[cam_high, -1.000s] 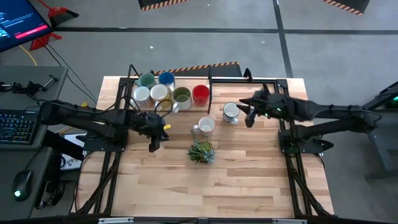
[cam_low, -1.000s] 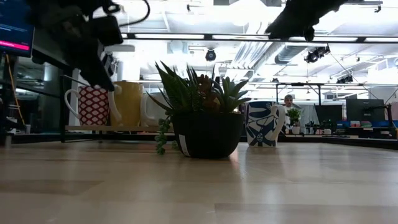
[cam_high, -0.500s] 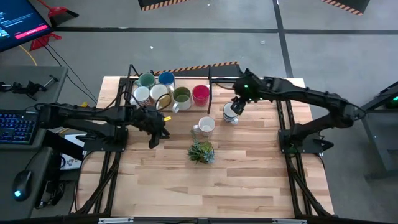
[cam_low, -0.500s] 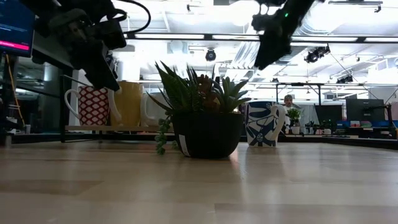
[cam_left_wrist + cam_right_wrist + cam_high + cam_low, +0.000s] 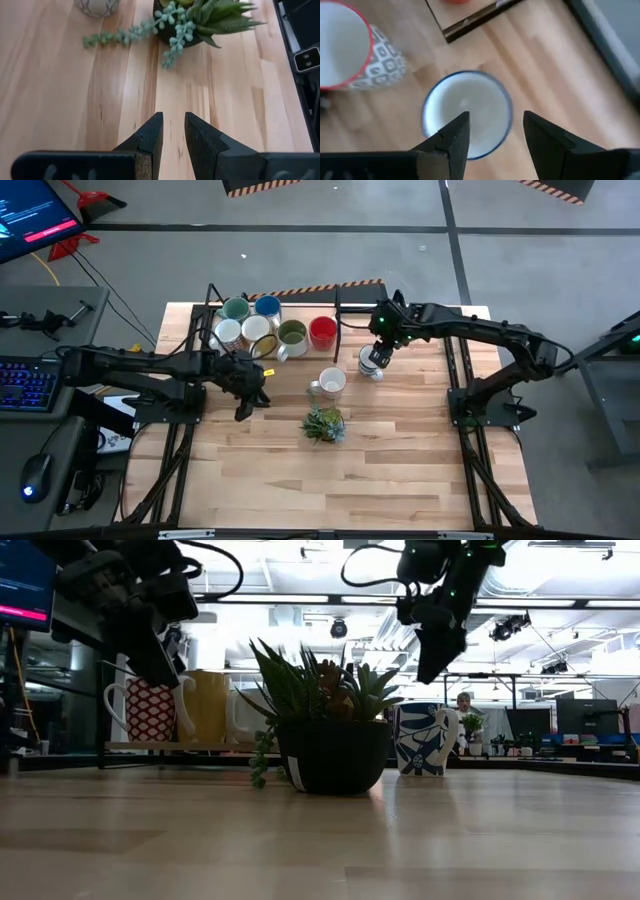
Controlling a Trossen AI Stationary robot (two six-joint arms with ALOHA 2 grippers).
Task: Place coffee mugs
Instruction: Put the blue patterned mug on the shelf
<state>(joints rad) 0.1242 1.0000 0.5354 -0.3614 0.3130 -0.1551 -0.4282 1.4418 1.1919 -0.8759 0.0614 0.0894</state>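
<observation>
High view: I have the right gripper point(image 5: 378, 350) poised directly above the blue-rimmed mug point(image 5: 371, 361), which stands on the table point(image 5: 400, 460) just outside the rack point(image 5: 337, 315) holding six mugs. A second loose mug point(image 5: 329, 382) sits near the plant point(image 5: 324, 423).

Low view: the blue-patterned mug is upright, so a top-down approach suits it.

Left wrist view: the left gripper point(image 5: 173, 131) waits over bare wood, fingers narrowly parted.

Right wrist view: my fingers point(image 5: 452, 135) are partly open, straddling the rim for a wall pinch.
</observation>
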